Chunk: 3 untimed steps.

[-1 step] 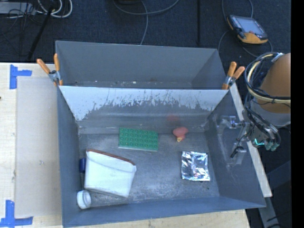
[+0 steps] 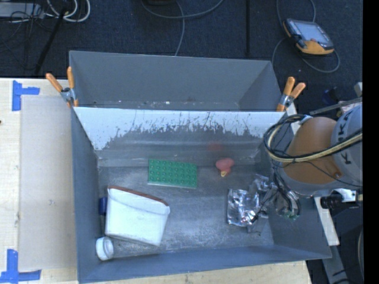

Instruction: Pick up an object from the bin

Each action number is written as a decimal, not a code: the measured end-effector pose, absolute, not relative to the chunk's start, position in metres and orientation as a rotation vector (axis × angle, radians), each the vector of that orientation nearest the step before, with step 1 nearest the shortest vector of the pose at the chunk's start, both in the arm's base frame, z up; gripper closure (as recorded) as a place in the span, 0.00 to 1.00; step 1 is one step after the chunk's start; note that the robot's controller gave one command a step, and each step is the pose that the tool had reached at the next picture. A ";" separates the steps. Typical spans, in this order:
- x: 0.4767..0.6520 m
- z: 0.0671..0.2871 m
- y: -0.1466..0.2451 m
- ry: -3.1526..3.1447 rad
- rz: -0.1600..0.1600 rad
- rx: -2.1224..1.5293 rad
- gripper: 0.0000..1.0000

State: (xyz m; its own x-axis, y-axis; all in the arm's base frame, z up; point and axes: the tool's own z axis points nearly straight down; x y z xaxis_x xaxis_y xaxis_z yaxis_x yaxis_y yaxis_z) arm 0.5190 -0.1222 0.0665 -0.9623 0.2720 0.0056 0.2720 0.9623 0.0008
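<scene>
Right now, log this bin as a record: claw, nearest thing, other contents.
bin: grey metal bin
claw: claw low at the bin's right side
nearest thing: crumpled silver foil, just left of the claw; contact unclear
back middle: green studded plate, lying flat
right of plate: small pink piece
front left: white container on its side
front left corner: small white cylinder

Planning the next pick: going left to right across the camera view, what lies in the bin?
Small white cylinder, large white pack, green studded plate, small pink lump, crumpled silver foil.
</scene>
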 end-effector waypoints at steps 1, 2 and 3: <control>0.510 0.101 -0.083 -3.111 -0.004 -0.428 0.00; 0.491 0.099 -0.081 -3.047 -0.001 -0.750 0.00; 0.494 0.069 -0.079 -3.011 -0.001 -0.884 0.00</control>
State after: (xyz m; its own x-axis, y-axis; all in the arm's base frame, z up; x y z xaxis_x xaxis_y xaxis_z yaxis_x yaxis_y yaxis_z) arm 0.4938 -0.0786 0.0686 -0.8413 0.5405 0.0032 0.5405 0.8413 -0.0005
